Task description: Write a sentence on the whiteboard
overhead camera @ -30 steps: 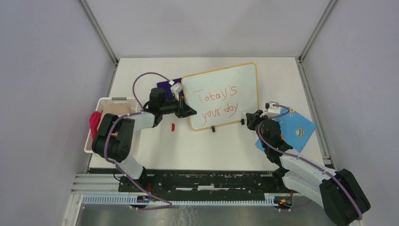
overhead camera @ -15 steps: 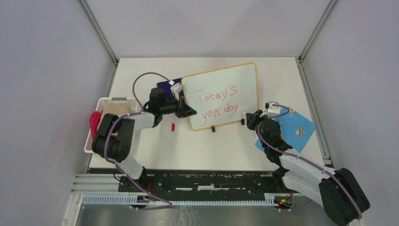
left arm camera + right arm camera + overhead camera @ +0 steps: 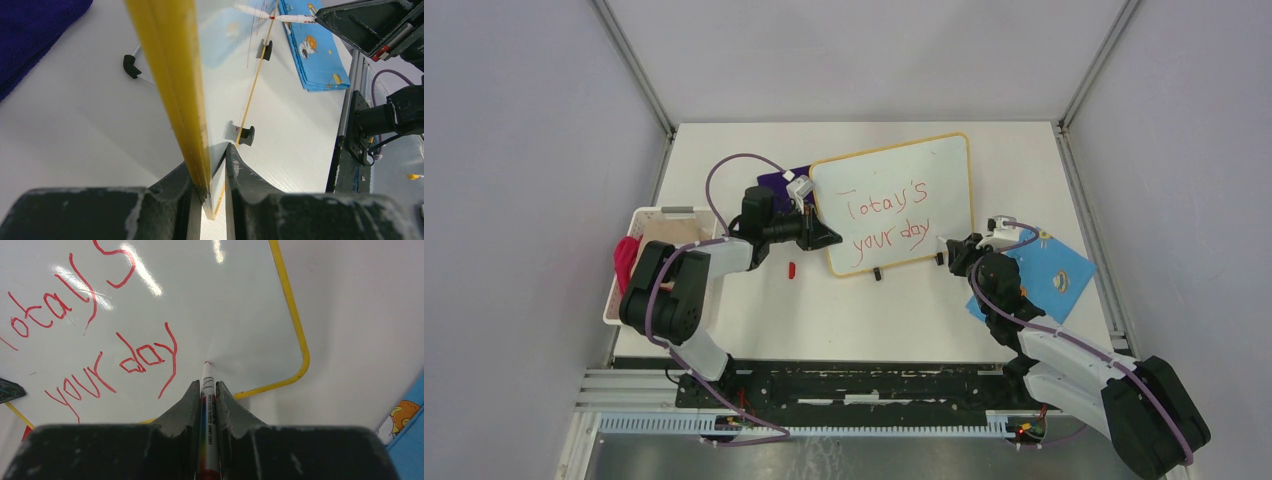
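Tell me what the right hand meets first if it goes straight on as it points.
The whiteboard. The marker in the right hand points at bare board just right of the red writing; its tip looks almost on the surface, though contact is unclear.

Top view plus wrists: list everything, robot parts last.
whiteboard: 1, white with yellow frame, table centre-back
writing: 2 lines, red, on whiteboard
marker: 1, white barrel, tip at whiteboard
small piece: 1, red, table left of whiteboard's near corner
patterned cloth: 1, light blue, right of whiteboard
dark cloth: 1, purple, left of whiteboard's far corner
basket: 1, white, table's left edge
bundled cloth: 1, pink, in basket
table: 1, white, whole workspace
left pincer: 1, black, shut on whiteboard's left edge
right pincer: 1, black, shut on marker
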Controlling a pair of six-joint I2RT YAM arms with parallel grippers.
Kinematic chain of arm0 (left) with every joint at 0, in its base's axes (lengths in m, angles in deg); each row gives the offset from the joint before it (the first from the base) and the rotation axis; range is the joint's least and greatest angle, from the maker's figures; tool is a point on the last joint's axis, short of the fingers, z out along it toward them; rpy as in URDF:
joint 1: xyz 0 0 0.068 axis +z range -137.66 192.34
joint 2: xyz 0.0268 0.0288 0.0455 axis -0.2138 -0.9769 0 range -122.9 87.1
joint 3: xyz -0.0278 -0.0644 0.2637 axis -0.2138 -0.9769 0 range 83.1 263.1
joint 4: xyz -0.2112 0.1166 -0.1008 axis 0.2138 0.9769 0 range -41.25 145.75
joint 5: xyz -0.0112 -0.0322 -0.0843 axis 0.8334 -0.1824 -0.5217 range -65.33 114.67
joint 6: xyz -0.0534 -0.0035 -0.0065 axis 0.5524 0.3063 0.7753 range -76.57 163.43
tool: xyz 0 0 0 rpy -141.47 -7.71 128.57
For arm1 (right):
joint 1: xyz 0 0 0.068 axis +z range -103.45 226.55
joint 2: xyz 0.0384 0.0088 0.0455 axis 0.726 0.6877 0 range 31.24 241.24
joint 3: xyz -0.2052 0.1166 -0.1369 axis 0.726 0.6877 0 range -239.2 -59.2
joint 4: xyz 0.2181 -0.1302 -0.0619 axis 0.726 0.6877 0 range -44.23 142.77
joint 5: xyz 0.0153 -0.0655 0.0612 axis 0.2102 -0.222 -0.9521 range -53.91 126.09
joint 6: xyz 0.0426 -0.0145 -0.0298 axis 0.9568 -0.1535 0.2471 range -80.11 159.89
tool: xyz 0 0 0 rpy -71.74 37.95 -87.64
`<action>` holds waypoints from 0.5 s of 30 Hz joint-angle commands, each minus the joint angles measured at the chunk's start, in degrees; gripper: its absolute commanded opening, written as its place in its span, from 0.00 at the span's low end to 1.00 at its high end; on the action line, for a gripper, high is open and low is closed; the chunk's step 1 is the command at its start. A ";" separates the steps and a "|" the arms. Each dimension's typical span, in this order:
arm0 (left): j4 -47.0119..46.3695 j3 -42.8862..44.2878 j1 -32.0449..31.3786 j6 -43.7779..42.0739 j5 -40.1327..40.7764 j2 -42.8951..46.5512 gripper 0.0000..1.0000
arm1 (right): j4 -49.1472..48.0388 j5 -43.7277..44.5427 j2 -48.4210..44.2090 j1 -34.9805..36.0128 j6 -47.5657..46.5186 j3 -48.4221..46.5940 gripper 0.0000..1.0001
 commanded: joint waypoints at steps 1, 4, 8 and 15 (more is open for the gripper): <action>9.29 -1.29 -0.96 -7.33 9.64 -3.57 0.02 | -1.92 0.79 0.28 -0.24 -0.66 -1.25 0.00; 9.28 -1.31 -1.02 -7.33 9.64 -3.57 0.02 | -1.86 0.77 0.19 -0.21 -0.65 -1.24 0.00; 9.28 -1.34 -0.97 -7.34 9.60 -3.56 0.02 | -1.67 0.83 0.18 -0.25 -0.80 -1.34 0.00; 9.28 -1.27 -1.04 -7.29 9.71 -3.59 0.02 | -0.84 1.13 -0.62 -0.25 -0.92 -1.44 0.00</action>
